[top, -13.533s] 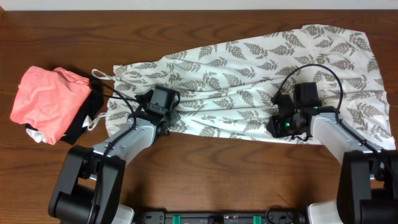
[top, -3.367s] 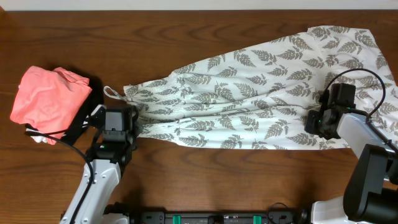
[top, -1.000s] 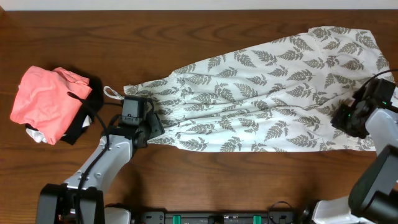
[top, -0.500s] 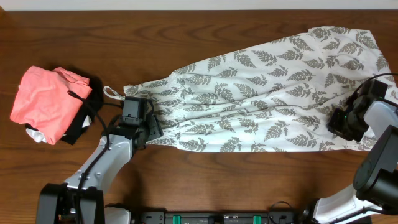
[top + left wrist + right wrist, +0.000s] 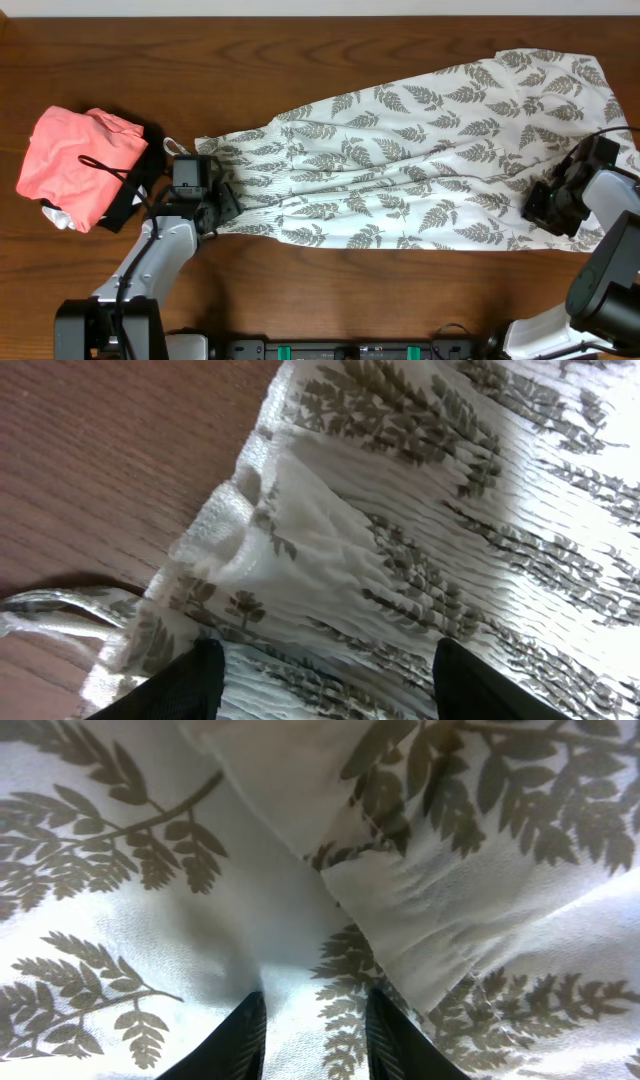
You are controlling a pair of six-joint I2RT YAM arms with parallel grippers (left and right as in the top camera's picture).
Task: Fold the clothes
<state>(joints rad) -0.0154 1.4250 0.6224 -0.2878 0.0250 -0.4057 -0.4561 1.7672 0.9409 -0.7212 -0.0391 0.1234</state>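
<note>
The clothes (image 5: 420, 150), a long white garment with grey fern leaves, lie spread flat across the table from left to upper right. My left gripper (image 5: 216, 205) is at the narrow gathered end. In the left wrist view it (image 5: 335, 682) is open, its fingers (image 5: 200, 685) wide apart on the ribbed fabric (image 5: 400, 540). A thin strap (image 5: 50, 610) lies on the wood beside it. My right gripper (image 5: 547, 207) rests on the wide hem near the right edge. Its jaws (image 5: 317, 1042) stand a little apart, with flat printed fabric (image 5: 150, 870) running between them.
A salmon-pink folded garment (image 5: 78, 160) lies on a black cloth (image 5: 135, 198) at the far left, close to my left arm. Bare wooden table (image 5: 350, 285) runs along the front. The hem reaches the table's right edge (image 5: 632, 120).
My left gripper has slid left along the garment's narrow end. The garment has been smoothed flatter. The right gripper has moved out to the garment's right edge.
</note>
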